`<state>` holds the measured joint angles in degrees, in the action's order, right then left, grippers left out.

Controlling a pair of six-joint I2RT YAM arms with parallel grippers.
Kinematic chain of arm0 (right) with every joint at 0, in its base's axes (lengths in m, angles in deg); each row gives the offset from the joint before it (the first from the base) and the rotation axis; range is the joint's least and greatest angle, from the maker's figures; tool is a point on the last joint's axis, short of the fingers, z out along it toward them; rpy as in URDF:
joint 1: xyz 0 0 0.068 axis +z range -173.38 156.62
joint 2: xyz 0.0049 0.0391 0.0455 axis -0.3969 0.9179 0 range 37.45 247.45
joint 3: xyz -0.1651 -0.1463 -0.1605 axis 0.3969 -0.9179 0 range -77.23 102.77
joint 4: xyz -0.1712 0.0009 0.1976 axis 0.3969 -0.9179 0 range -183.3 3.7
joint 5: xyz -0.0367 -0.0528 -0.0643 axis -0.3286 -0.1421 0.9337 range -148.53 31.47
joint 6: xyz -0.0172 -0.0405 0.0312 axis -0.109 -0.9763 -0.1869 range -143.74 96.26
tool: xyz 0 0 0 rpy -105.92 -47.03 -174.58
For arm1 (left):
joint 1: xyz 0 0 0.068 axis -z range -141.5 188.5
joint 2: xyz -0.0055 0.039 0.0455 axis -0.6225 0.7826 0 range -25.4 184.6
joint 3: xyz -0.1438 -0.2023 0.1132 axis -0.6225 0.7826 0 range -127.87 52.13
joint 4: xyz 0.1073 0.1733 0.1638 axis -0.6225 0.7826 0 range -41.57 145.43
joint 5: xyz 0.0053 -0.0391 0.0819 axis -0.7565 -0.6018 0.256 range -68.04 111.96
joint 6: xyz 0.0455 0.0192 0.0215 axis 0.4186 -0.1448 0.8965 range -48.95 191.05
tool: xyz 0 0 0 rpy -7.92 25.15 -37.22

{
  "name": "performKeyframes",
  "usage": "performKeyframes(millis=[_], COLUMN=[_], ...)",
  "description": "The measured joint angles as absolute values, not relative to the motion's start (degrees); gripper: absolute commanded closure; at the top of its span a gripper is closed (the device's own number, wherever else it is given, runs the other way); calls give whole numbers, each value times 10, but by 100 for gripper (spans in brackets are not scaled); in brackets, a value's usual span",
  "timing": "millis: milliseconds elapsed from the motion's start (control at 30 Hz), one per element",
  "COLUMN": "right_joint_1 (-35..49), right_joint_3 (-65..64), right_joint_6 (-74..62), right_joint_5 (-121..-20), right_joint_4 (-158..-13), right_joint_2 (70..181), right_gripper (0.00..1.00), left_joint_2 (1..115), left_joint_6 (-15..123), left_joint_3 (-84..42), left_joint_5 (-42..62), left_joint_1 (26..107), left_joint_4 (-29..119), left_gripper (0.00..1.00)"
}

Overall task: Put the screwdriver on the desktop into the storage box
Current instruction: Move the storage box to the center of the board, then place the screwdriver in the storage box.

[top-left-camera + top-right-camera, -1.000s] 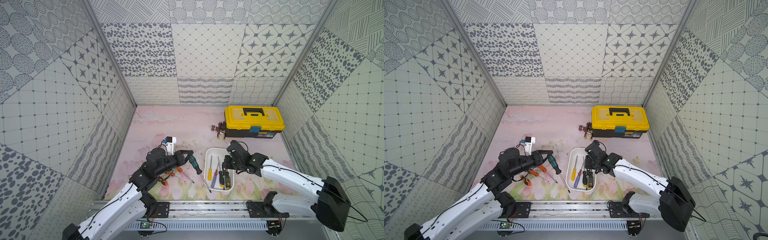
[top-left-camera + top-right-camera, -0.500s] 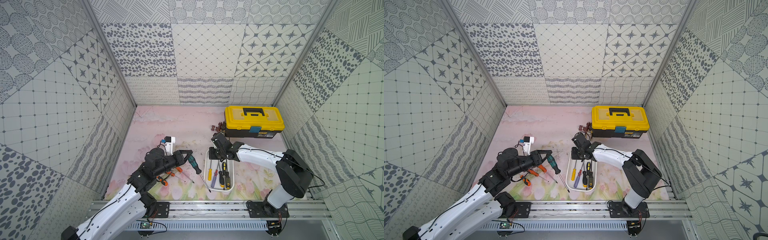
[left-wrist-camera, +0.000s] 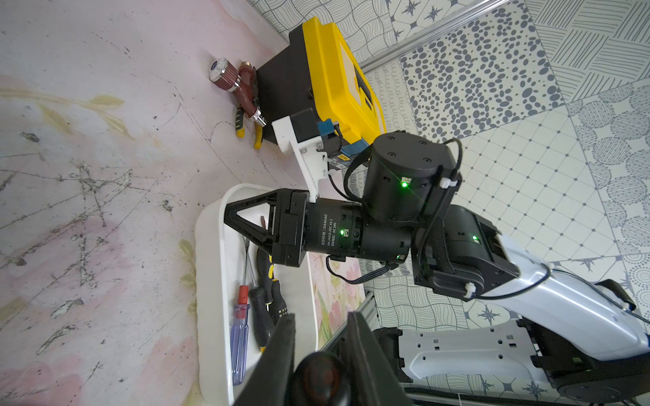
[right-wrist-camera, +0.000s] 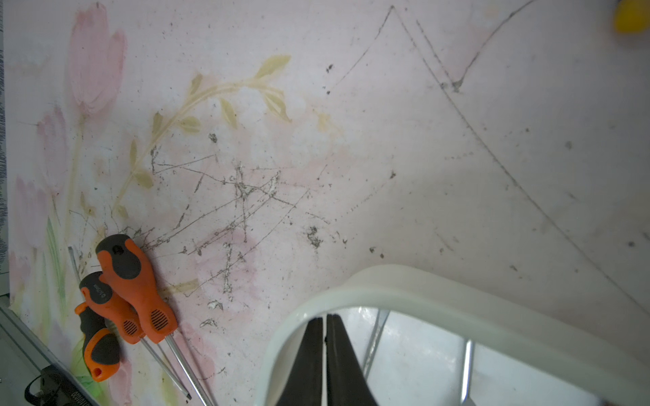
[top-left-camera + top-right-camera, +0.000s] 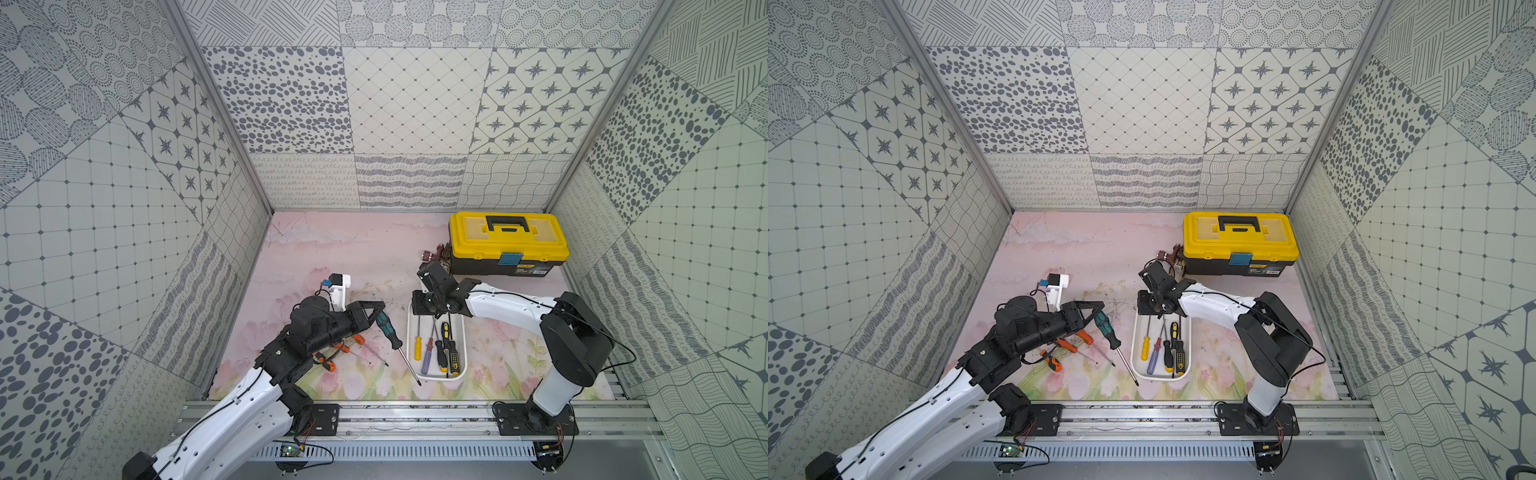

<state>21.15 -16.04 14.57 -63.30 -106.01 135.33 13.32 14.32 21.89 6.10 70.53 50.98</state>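
My left gripper (image 5: 379, 312) (image 5: 1099, 311) is shut on the top of a green-and-black-handled screwdriver (image 5: 385, 329) (image 5: 1108, 332). Its shaft slants down toward the near left corner of the white storage box (image 5: 409, 353) (image 5: 1133, 353), its tip in the air. In the left wrist view the dark handle butt (image 3: 322, 374) sits between the fingers (image 3: 281, 355). My right gripper (image 5: 417, 308) (image 3: 232, 216) is shut and empty. It hangs just inside the box's far rim (image 4: 404, 281). Several screwdrivers (image 5: 440, 353) lie in the box.
Three orange-handled screwdrivers (image 5: 345, 349) (image 4: 133, 281) lie on the desktop under my left arm. A yellow-lidded black toolbox (image 5: 507, 241) stands at the back right, with a brown fitting (image 3: 239, 81) and yellow-handled pliers (image 3: 239, 126) beside it.
My right arm has folded back and its shut gripper has moved from the box's middle to its far end. The left gripper has kept its hold and barely moved.
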Motion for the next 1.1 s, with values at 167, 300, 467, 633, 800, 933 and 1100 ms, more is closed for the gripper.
performKeyframes(millis=[167,300,467,633,800,933,1100], right_joint_1=[212,217,253,308,339,342,346], right_joint_3=[-161,-192,-271,-385,-478,-508,-515], right_joint_6=[145,140,132,153,195,219,240], right_joint_5=[-635,-617,-620,-703,-766,-801,-827], right_joint_4=[-1061,-1075,-1094,-1042,-975,-919,-847], right_joint_2=[1351,1283,1077,927,907,907,904], right_gripper=[82,44,30,23,20,21,37], left_joint_2=[134,140,174,223,261,269,266], left_joint_6=[146,149,144,125,103,90,80], left_joint_3=[219,219,233,250,254,253,253], left_joint_5=[61,61,52,33,12,1,-5], left_joint_1=[705,705,705,705,705,705,705], left_joint_4=[510,510,486,434,374,340,317], left_gripper=[100,100,100,100,100,100,100])
